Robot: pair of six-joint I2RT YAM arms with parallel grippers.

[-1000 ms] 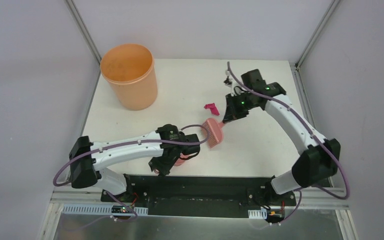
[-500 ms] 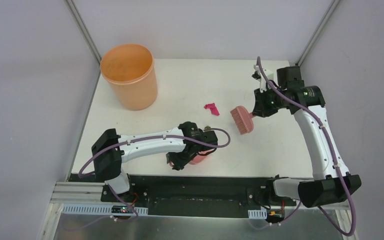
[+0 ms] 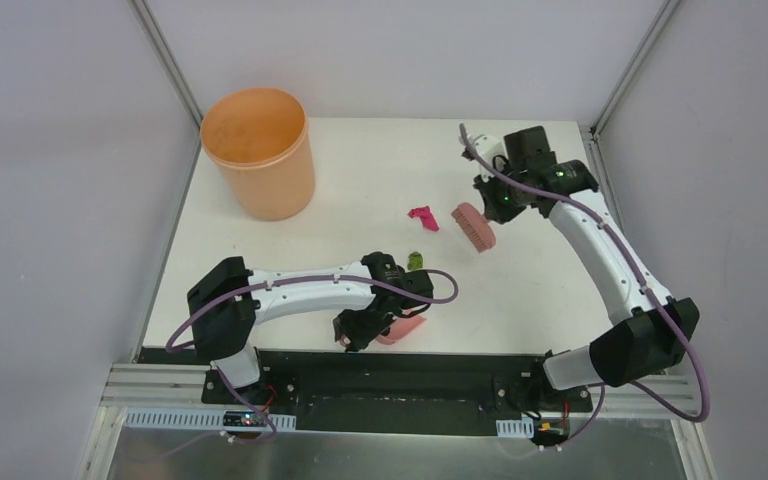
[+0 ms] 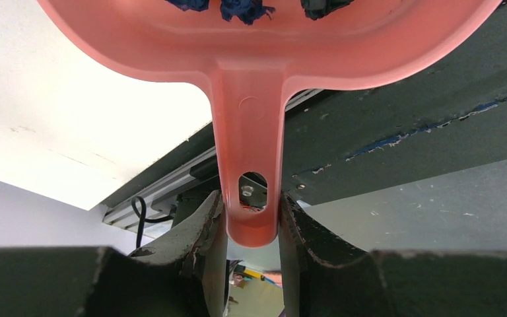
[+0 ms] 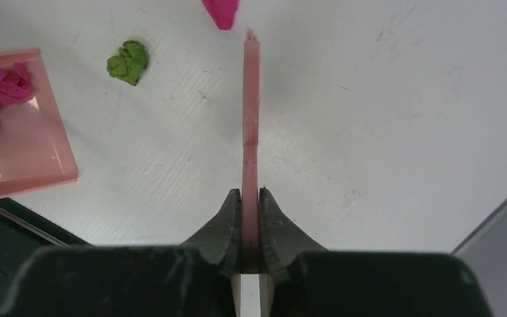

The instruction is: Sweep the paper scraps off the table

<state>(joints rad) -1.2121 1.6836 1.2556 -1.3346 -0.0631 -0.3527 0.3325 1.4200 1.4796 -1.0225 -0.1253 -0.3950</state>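
In the dustpan (image 5: 30,148), paper scraps (image 5: 0,86) (magenta, black).

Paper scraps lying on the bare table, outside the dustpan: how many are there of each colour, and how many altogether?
Magenta scrap: 1
Green scrap: 1
Total: 2

scraps (image 5: 0,86) in dustpan (image 5: 33,152), 2 more on tbl (image 5: 383,132)
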